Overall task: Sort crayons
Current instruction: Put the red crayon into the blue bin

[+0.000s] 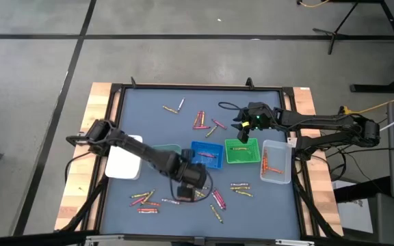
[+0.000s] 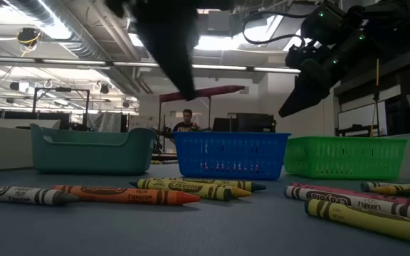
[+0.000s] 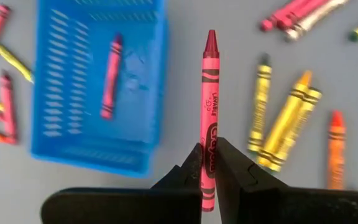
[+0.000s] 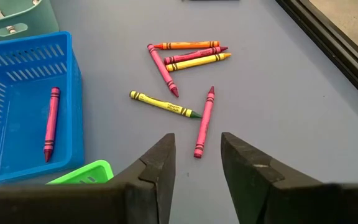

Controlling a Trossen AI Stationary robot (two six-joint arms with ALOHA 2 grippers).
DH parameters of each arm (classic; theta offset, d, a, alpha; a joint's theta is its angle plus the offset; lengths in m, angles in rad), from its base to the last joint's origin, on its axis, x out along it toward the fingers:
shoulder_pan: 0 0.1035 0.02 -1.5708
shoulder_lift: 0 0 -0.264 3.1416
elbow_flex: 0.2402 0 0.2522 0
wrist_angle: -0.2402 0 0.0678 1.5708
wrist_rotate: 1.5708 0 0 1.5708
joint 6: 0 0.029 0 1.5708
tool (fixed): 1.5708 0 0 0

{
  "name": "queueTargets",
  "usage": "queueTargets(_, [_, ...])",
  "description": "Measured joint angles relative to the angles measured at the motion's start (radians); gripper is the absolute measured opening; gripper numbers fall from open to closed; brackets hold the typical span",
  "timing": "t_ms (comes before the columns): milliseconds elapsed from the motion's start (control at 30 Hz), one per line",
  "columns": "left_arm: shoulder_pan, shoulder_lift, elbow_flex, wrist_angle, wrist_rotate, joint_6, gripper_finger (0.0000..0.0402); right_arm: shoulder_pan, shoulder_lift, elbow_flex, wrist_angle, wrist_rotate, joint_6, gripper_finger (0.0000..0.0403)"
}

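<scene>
My left gripper [image 3: 208, 152] hangs over the table's near middle [image 1: 195, 183], shut on a pink-red crayon [image 3: 209, 93] beside the blue tray [image 3: 98, 81]. One pink crayon [image 3: 110, 74] lies in that tray. Yellow crayons [image 3: 284, 118] and an orange one [image 3: 334, 149] lie flat on the mat on the held crayon's other side. My right gripper [image 4: 197, 146] stands open in the air near the green tray's far side [image 1: 241, 130], over a small group of loose crayons [image 4: 185, 74], touching none. My left gripper pinches the pink-red crayon's blunt end [image 3: 207, 163] between its two fingers. The fingers slant down from above, and the crayon lies across them. Its pointed end [image 3: 211, 37] juts out past the fingertips. The crayon is lifted clear of the mat.
A row of small trays crosses the table's middle: white [image 1: 123, 162], teal [image 1: 166, 148], blue [image 1: 207, 154], green [image 1: 241, 152], clear [image 1: 276, 164]. Loose crayons lie near the front edge [image 1: 146, 199], at front right [image 1: 239, 188] and toward the far side [image 1: 200, 121].
</scene>
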Motion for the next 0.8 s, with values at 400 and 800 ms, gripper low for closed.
queueTargets(400, [0.181,-0.002,0.005,0.019,0.012,0.105,0.0005,0.0,0.0,0.0,0.0,0.0,0.0,0.0127])
queueTargets(800, [0.222,-0.003,-0.029,0.128,0.015,0.121,0.0007,0.0,0.0,0.0,0.0,0.003,0.0,0.0127])
